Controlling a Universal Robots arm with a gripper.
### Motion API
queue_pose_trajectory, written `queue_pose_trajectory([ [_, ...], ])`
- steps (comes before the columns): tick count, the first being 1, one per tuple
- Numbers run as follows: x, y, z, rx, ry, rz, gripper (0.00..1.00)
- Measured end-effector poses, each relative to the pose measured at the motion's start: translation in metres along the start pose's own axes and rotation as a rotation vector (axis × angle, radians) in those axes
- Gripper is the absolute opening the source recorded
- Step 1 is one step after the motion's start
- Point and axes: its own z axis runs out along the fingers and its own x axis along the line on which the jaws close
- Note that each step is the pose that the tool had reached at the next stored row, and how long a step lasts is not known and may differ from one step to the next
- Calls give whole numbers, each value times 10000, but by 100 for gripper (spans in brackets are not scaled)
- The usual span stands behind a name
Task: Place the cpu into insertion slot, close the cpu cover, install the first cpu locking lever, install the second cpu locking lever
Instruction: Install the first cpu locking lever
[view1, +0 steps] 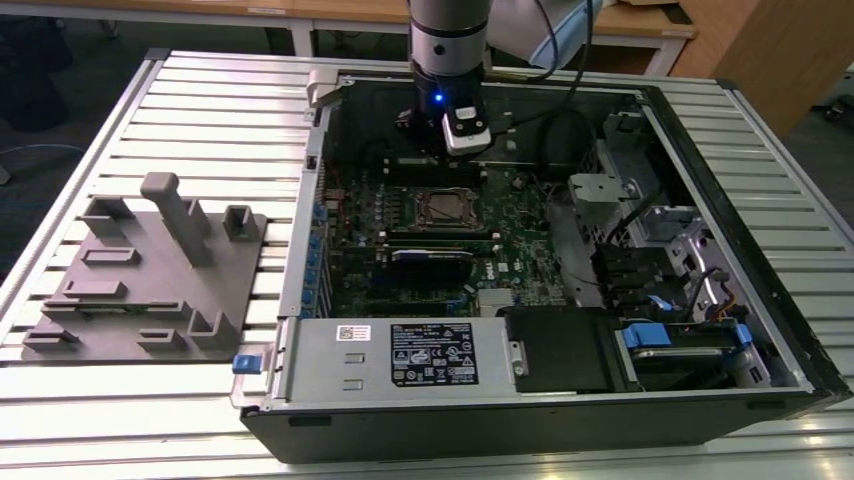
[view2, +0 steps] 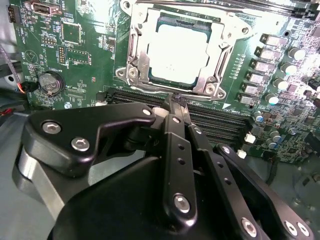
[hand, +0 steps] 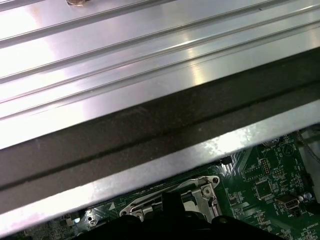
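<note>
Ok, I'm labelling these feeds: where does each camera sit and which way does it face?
Exterior view: off the arm, high, looking down into the open case; the arm shows.
Second wrist view: on the wrist, looking along the shut tool at the cpu framed by the cpu cover.
First wrist view: on the wrist, facing across the case to the slatted table; the tool's dark edge shows.
Shared: both wrist views show the cpu cover.

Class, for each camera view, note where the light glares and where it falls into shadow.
Second wrist view: the cpu glares almost white under strong light, while the hand is a dark mass in front of it. First wrist view: bright streaks reflect off the ribbed table, next to a dark band. Exterior view: the room light is even, and the inside of the case is dimmer than the table.
</note>
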Motion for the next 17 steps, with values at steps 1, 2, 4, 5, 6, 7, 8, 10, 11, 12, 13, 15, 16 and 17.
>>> queue_pose_trajectory([
  [1,0,0,0,0,0,0,11],
  [2,0,0,0,0,0,0,11],
  [4,0,0,-6,5,2,0,11],
  [5,-1,0,-15,5,1,0,11],
  [6,-2,1,-23,1,0,0,11],
  [7,-2,2,-27,-1,0,0,11],
  [8,-2,2,-27,-3,0,0,11],
  [10,-13,6,-25,-5,3,-37,11],
  [11,-19,8,-24,-9,6,-87,11],
  [12,-21,9,-23,-14,11,-154,11],
  [13,-23,9,-23,-17,16,-221,11],
  [15,-26,11,-22,-28,28,-393,11],
  [16,-27,11,-22,-34,35,-486,11],
  [17,-28,11,-22,-36,39,-569,11],
])
